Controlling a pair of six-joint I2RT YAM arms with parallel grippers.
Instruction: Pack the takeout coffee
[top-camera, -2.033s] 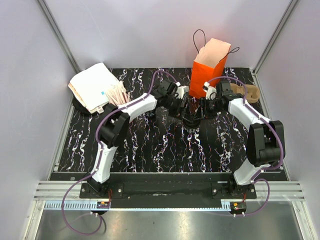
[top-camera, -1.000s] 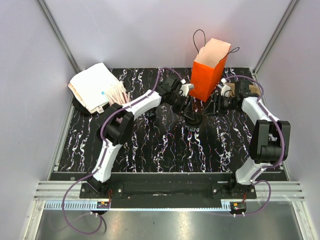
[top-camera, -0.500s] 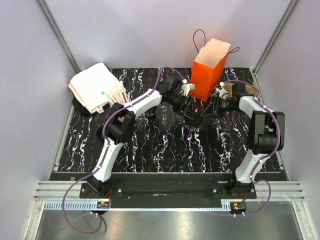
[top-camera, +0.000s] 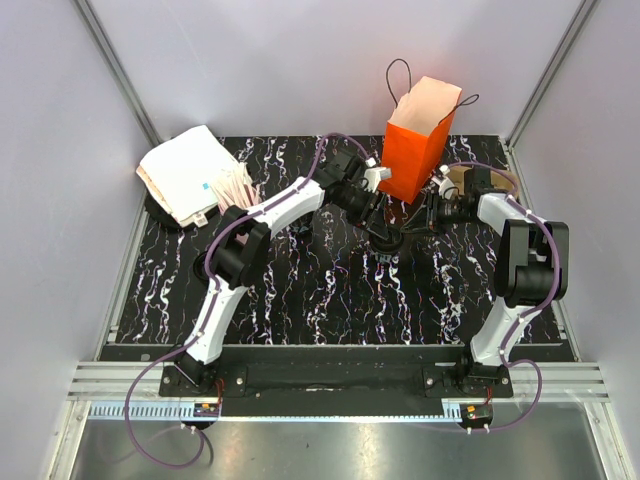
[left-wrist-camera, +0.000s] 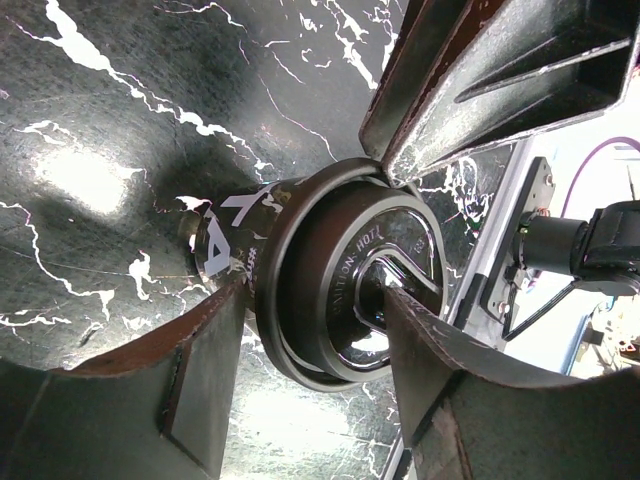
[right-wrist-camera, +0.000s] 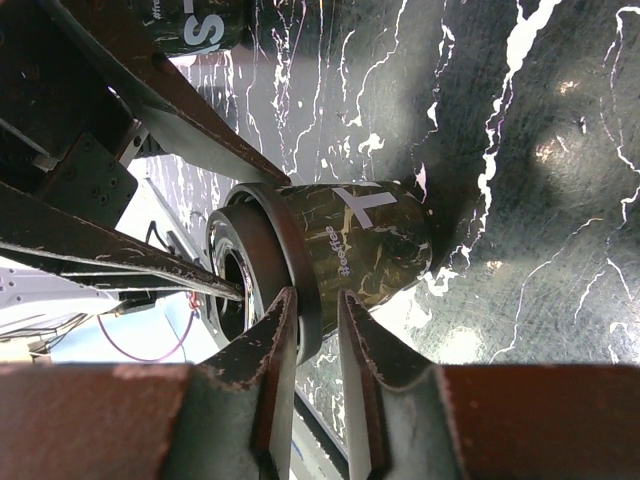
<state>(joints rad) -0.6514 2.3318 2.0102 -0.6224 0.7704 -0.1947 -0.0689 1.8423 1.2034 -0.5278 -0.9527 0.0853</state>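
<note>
My left fingers (left-wrist-camera: 200, 390) clasp the takeout coffee (left-wrist-camera: 330, 290), my right fingers (right-wrist-camera: 262, 400) sit narrow astride its lid rim (right-wrist-camera: 265, 250); I'd hold it upright between them and squeeze gently.

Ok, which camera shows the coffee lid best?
Left wrist: the lid faces the camera, raised lettering readable. Right wrist shows it nearly edge-on; the top view shows the cup small and dark, lid unclear.

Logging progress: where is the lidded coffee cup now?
Top view: the coffee cup stands just in front of the orange bag, between left gripper and right gripper.
</note>
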